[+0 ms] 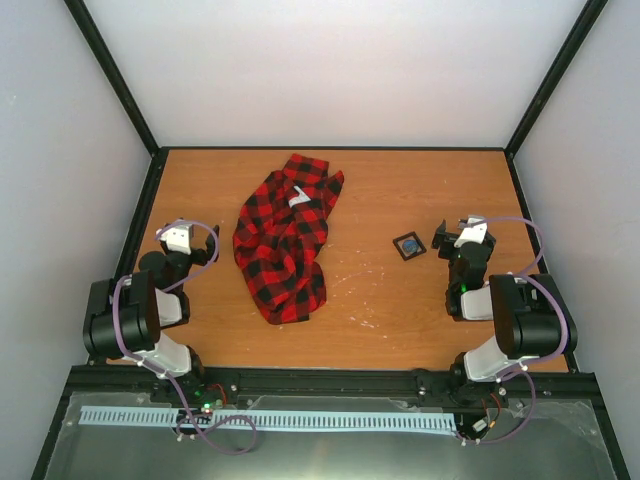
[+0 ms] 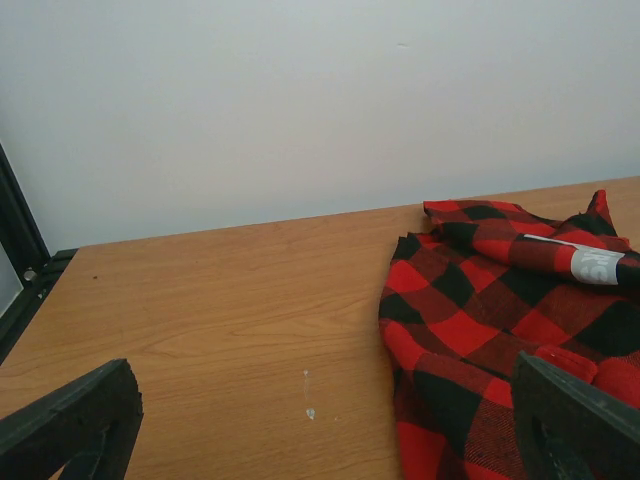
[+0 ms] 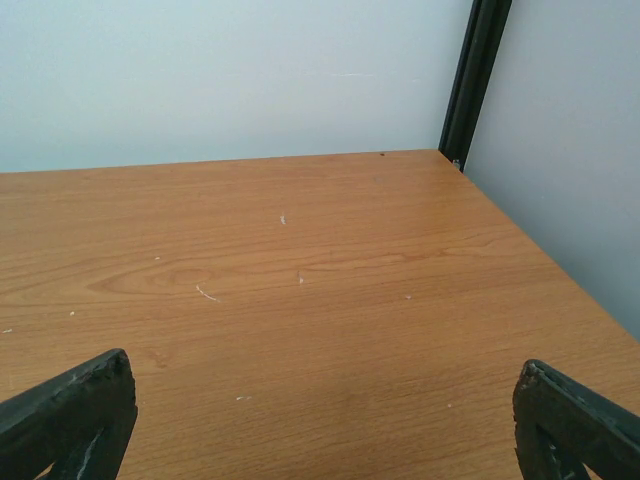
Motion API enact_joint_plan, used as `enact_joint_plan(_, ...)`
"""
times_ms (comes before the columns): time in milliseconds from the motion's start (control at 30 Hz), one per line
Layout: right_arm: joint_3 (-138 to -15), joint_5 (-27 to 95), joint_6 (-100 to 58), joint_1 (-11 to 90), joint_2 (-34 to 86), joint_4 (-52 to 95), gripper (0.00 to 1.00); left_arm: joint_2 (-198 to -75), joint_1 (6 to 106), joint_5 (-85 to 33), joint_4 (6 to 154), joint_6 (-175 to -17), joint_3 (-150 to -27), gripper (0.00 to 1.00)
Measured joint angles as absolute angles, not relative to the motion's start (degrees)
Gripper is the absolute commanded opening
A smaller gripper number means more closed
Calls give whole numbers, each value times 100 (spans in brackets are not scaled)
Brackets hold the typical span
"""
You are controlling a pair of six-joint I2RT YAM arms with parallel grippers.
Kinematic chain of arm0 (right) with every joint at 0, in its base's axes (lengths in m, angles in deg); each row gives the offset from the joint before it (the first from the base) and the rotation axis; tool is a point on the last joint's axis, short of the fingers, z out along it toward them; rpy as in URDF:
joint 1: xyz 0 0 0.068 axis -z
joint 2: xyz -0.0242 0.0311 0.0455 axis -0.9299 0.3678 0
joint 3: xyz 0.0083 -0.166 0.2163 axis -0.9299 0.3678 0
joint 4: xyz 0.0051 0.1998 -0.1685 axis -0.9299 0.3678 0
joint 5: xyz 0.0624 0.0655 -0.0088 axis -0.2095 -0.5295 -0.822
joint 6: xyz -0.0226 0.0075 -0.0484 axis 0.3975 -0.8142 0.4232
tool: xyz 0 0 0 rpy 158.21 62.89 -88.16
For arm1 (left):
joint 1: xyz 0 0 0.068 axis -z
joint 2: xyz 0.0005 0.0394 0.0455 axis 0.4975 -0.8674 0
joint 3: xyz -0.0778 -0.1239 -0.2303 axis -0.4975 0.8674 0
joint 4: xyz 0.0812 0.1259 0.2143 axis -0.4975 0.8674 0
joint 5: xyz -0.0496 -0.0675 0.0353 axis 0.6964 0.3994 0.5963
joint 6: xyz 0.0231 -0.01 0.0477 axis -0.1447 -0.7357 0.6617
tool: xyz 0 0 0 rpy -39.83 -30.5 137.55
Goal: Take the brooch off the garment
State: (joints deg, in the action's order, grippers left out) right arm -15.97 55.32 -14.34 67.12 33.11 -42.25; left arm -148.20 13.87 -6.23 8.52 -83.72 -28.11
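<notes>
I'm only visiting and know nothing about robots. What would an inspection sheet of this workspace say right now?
Surface: wooden table, with pale scuffs and specks.
Job's things: checked shirt crumpled left of centre; small dark square piece with a bluish centre, likely the brooch, on bare wood apart from the shirt.
Clutter: nothing seen.
Pincers: left pincer and right pincer both open, holding nothing, touching neither item.
Cables: purple cables looped along both arms.
Surroundings: white walls, black frame posts.
</notes>
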Motion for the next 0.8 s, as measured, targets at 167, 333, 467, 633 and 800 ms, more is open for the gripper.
enact_joint_plan(167, -1597, 5532, -1434, 6712, 3309, -4225, 100, -14820, 1387, -623, 852, -8372, -2811, 100)
enact_joint_plan(333, -1597, 5532, -1434, 6712, 3309, -4225, 100, -14820, 1387, -623, 852, -8372, -2811, 100)
enact_joint_plan(467, -1597, 5532, -1434, 6712, 3309, -4225, 100, -14820, 1387, -623, 852, -8372, -2811, 100)
enact_joint_plan(633, -1652, 5784, -1425, 6633, 3215, -4026, 100, -14739, 1383, -599, 1048, -8380, -2870, 100)
enact_joint_plan(800, -2419, 6382, -1462, 6410, 2463, -2597, 100, -14648, 1282, -252, 3684, -8238, -4870, 100)
